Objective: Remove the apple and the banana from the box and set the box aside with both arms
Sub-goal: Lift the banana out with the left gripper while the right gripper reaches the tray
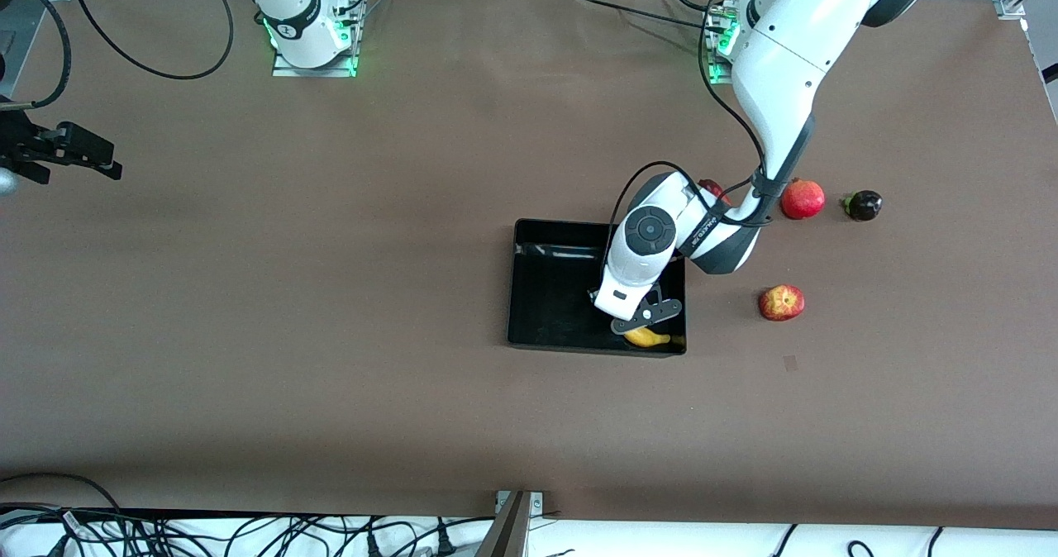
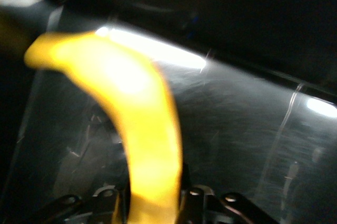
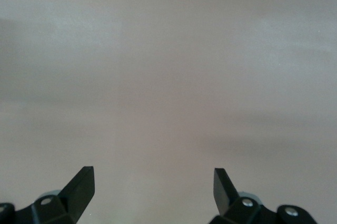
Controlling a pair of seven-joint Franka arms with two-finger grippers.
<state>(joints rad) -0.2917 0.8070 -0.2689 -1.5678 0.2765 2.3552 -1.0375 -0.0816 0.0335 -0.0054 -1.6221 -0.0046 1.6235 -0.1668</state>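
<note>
Now your left gripper (image 1: pixel 647 319) was clamped on the banana (image 1: pixel 647 338) inside the box (image 1: pixel 545 292); the apple (image 1: pixel 781 302) lay beside it. Your right gripper (image 3: pixel 154 182) waited, fingers apart.

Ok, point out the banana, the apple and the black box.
banana (image 1: pixel 647 338): front view, on its yellow middle, just below the left gripper (image 1: pixel 647 316).
apple (image 1: pixel 781 302): front view, on the centre of its red and yellow skin.
box (image 1: pixel 550 292): front view, on the bare black floor.
</note>
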